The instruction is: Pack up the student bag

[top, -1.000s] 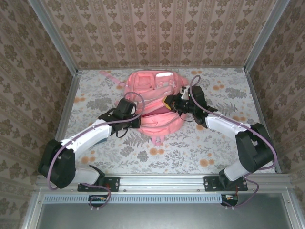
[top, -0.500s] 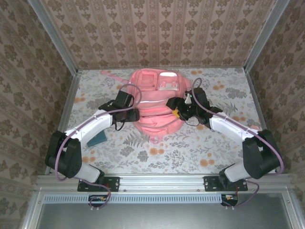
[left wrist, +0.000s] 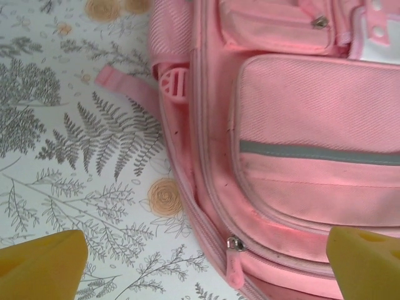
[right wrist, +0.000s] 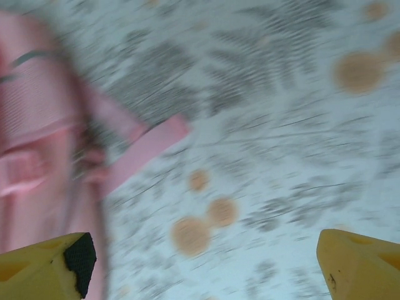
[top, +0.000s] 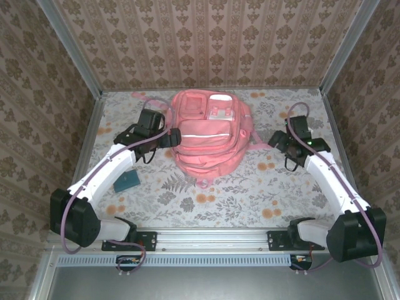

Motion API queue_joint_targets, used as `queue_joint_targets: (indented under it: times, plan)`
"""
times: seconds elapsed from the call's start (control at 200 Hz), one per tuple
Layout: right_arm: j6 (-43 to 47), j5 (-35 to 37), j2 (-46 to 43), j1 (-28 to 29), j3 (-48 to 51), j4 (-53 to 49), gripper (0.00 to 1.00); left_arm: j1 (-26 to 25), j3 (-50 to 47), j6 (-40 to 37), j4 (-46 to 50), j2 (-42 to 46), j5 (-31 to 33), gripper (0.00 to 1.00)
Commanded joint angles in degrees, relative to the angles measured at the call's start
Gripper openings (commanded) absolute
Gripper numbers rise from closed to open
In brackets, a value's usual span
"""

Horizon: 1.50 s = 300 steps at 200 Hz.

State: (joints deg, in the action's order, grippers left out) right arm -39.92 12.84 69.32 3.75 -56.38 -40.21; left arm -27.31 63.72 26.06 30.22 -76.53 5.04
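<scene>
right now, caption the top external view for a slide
Left gripper and right gripper, both open, flank the large pink fabric backpack.

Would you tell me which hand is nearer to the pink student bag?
Left. The left hand hangs at the student bag's left edge, partly over it; the right hand is off to its right, across a gap of table.

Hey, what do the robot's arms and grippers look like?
The left arm and right arm have white shells on the long links and black joints and bases. A thin purple cable loops along each. The fingers are yellow; one on the right gripper shows a black pad.
</scene>
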Motion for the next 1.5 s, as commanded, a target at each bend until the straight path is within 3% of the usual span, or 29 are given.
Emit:
queue_joint_targets:
  times: [0.0, 0.205, 0.405, 0.57, 0.655, 0.94, 1.15, 1.32, 1.435, 1.495]
  plan:
    - [2.87, 9.72, 2.73, -5.96, -3.23, -8.23, 0.95, 0.51, 4.4, -2.27, 0.64, -1.2, -1.78, 1.0]
    - [2.84, 11.5, 5.93, -17.75, -2.11, -9.63, 0.97, 0.79, 8.8, -3.2, 1.13, -3.41, -2.96, 1.0]
    - [0.91, 16.59, 8.38, -23.21, -0.44, -8.51, 0.99, 2.83, 10.35, -3.02, 1.26, -4.28, -3.99, 1.0]
    - [0.75, 15.23, 8.3, -28.54, 2.37, -6.11, 0.99, 2.95, 10.02, -2.47, 0.01, -3.98, -4.41, 1.0]
    - [2.27, 9.65, 9.33, -30.56, 3.49, -2.89, 1.0, 3.01, 9.79, -1.62, -0.93, -4.37, -5.03, 1.0]
    - [5.69, 2.35, 17.03, -32.55, 1.37, -0.12, 0.93, 2.96, 10.1, -2.26, -1.48, -5.22, -7.73, 1.0]
    - [6.74, 2.6, 15.13, -32.84, 2.16, 0.21, 0.63, 2.83, 10.28, -5.32, -2.1, -6.37, -10.94, 1.0]
    - [7.79, 2.7, 10.78, -30.48, 1.07, -2.02, 0.61, 2.1, 10.87, -10.04, -1.83, -7.96, -11.64, 1.0]
    - [8.15, -1.7, 7.06, -26.62, -0.66, -3.4, 0.61, 1.5, 11.49, -14.86, -2.22, -9.19, -14.87, 1.0]
    - [8.15, -4.28, 5.61, -23.78, -1.56, -3.95, 0.61, -1.61, 11.75, -18.32, -2.11, -10.03, -16.0, 1.0]
